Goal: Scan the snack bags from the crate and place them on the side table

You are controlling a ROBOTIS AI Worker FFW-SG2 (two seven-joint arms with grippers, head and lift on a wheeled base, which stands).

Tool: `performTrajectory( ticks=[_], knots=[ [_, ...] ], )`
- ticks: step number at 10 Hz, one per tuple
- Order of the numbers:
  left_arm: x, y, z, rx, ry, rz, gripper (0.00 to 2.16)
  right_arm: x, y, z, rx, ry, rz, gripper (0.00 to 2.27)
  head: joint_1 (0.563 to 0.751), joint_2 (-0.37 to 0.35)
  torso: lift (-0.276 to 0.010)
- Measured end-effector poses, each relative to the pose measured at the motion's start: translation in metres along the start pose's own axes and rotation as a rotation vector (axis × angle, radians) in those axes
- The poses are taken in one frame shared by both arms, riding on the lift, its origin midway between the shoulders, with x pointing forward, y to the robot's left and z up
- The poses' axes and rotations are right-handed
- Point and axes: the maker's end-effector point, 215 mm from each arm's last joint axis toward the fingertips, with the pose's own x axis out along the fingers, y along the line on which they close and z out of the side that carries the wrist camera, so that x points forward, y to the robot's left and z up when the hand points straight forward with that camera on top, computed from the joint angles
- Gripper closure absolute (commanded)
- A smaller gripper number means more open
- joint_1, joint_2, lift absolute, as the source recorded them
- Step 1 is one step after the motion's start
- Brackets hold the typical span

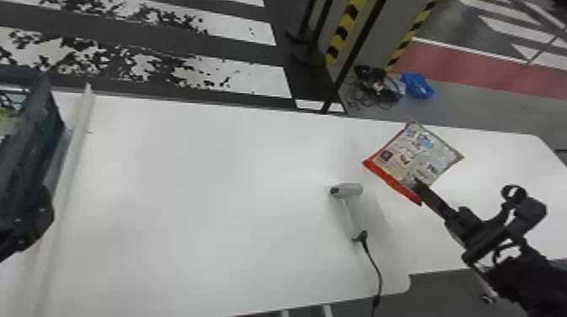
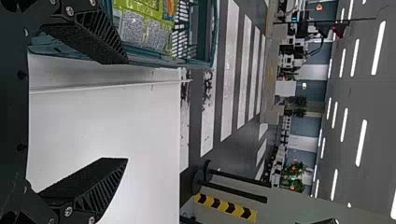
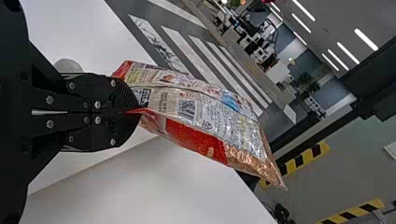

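Head view: one red-edged snack bag point(image 1: 422, 151), right of centre, printed back showing, pinched near its lower corner by the right gripper point(image 1: 417, 183), whose arm enters from the lower right; beneath both, a long white tabletop point(image 1: 202, 168). One handheld barcode scanner point(image 1: 350, 192), pale grey, lies just beside the bag on its lower-left side, a black cable point(image 1: 374, 259) trailing to the bottom edge. At the left edge, one dark crate point(image 1: 25, 156), partly cut off; below it, the left gripper point(image 1: 33, 223), also cut off. A pale raised strip point(image 1: 69, 177) runs down the left of the frame beside the crate. On the floor at upper right, one blue item point(image 1: 417, 85) near a heap of black cables point(image 1: 377, 84). Left wrist view: the left gripper point(image 2: 127, 110), its two ribbed fingers spread wide, nothing between them; at upper left the crate, holding one green snack bag point(image 2: 152, 21). Right wrist view: the right gripper point(image 3: 133, 112), fingers pressed together on one end of the red-edged snack bag — the bag extends from there across the middle toward the lower right, tilted, a barcode point(image 3: 187, 108) facing the camera.
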Motion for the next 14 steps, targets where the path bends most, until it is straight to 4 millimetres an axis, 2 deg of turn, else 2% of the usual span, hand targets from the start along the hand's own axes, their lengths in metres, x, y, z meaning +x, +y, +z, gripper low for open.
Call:
performTrajectory(
  ticks=[2, 3, 4, 6, 8, 9, 10, 11, 12, 13, 14],
  knots=[
    [0.000, 0.000, 0.000, -0.002, 0.000, 0.000, 0.14, -0.006, -0.053, 0.000, 0.015, -0.044, -0.171, 2.25, 0.695, -0.350, -0.094],
    [0.000, -0.002, 0.000, -0.002, 0.000, -0.002, 0.14, -0.007, -0.072, -0.002, 0.017, -0.068, -0.230, 2.22, 0.695, -0.350, -0.094],
    [0.001, -0.003, 0.000, -0.002, 0.000, -0.004, 0.14, -0.006, -0.085, -0.006, 0.015, -0.086, -0.268, 1.96, 0.695, -0.350, -0.094],
    [0.000, -0.003, 0.000, -0.002, -0.001, -0.005, 0.14, -0.002, -0.104, -0.019, 0.007, -0.094, -0.343, 0.00, 0.695, -0.350, -0.094],
    [0.000, -0.003, 0.000, -0.003, 0.000, -0.006, 0.14, -0.001, -0.115, -0.027, 0.003, -0.102, -0.407, 0.06, 0.695, -0.350, -0.094],
    [0.000, -0.003, 0.000, -0.002, 0.000, -0.006, 0.14, -0.002, -0.114, -0.019, -0.007, -0.145, -0.411, 0.06, 0.695, -0.350, -0.094],
    [-0.001, -0.003, 0.001, -0.002, -0.001, -0.005, 0.14, -0.009, -0.108, 0.004, -0.047, -0.239, -0.404, 0.06, 0.695, -0.350, -0.094],
    [-0.001, -0.003, 0.002, -0.002, -0.003, -0.005, 0.14, -0.021, -0.090, 0.031, -0.109, -0.346, -0.385, 0.06, 0.695, -0.350, -0.094],
    [-0.001, -0.004, 0.002, -0.002, -0.004, -0.005, 0.14, -0.029, -0.065, 0.047, -0.164, -0.404, -0.353, 0.06, 0.695, -0.350, -0.094],
    [-0.001, -0.004, 0.003, -0.004, -0.006, -0.005, 0.14, -0.032, -0.035, 0.052, -0.211, -0.424, -0.313, 0.06, 0.695, -0.350, -0.094],
    [-0.001, -0.005, 0.004, -0.005, -0.008, -0.005, 0.14, -0.032, 0.000, 0.047, -0.263, -0.419, -0.264, 0.06, 0.695, -0.350, -0.094]
  ],
)
